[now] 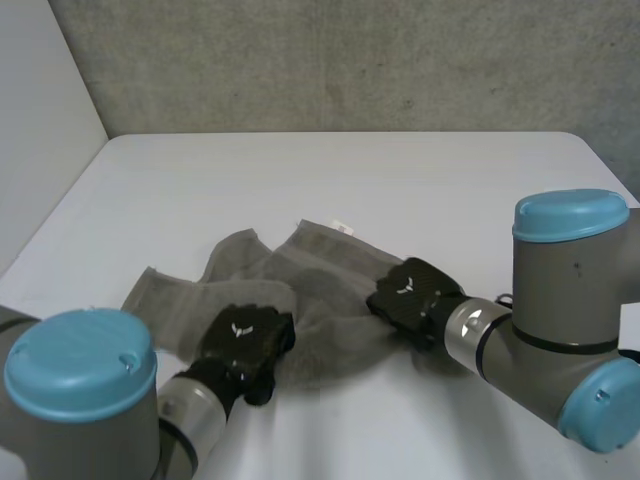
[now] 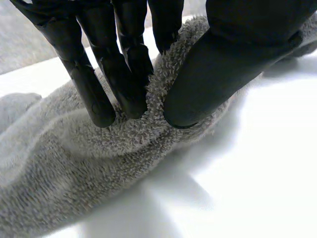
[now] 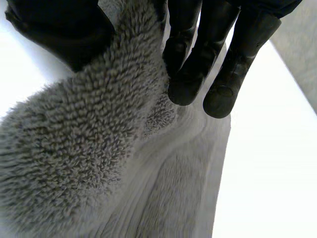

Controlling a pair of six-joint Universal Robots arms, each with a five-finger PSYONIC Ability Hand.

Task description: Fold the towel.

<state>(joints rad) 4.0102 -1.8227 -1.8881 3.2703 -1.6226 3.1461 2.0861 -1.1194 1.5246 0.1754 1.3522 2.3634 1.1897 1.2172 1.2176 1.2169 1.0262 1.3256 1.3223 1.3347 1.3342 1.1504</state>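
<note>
Pinching on both sides now! The towel [image 1: 300, 275] lies bunched and rumpled on the near half of the white table [image 1: 350, 170], its long axis running left to right between the two arms. The left hand [image 1: 243, 338] sits on the near edge towards the left end. Its wrist view shows fingers [image 2: 124, 74] and thumb [image 2: 208, 79] closed on a raised ridge of terry. The right hand [image 1: 410, 290] is at the right end, with a thick fold squeezed between its thumb [image 3: 64, 34] and fingers [image 3: 193, 74].

Most of the loose cloth lies beyond both hands, on the far side, with a small white label [image 1: 343, 228] at the far edge. My call: neither hand has to reach, as both are on it. The towel wants drawing out along that left-right line before any fold goes over.
</note>
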